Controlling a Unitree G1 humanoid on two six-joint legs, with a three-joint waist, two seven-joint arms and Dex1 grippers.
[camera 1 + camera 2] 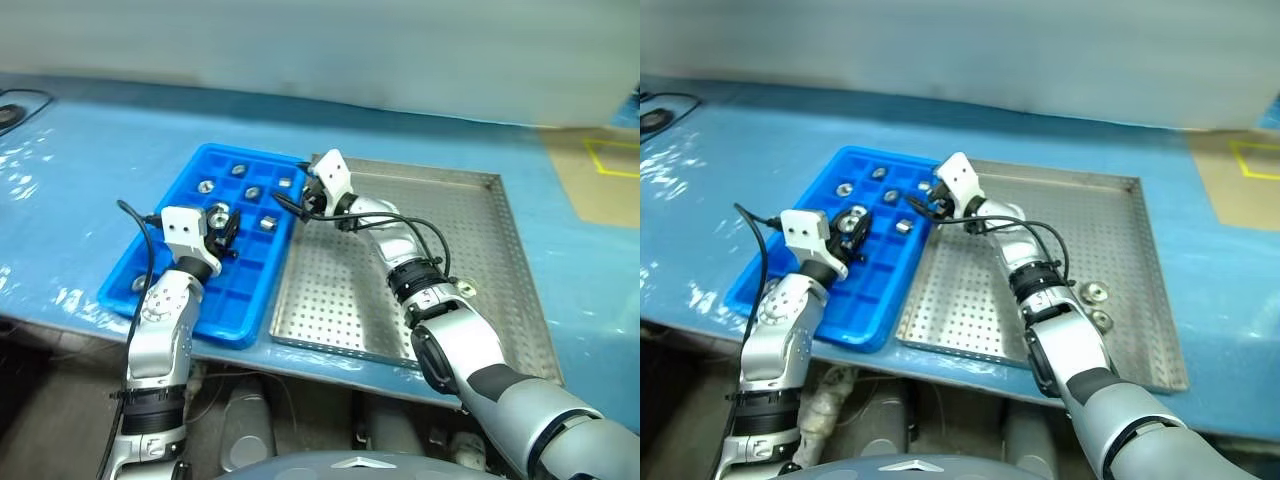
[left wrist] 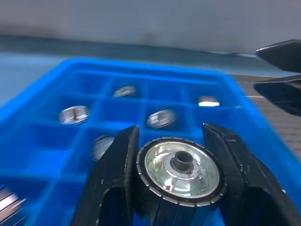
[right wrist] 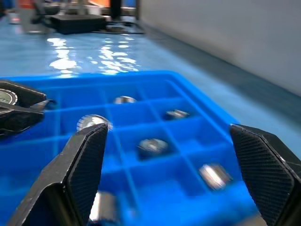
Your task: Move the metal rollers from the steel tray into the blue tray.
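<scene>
Left wrist view: roller (image 2: 182,172) between left pincer (image 2: 176,176) fingers (image 2: 117,167).

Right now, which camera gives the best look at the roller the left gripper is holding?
The left wrist view: the metal roller sits large between the left gripper's black fingers, its central hole plain. Both eye views show it small, above the blue tray. The right wrist view catches an edge of it.
</scene>
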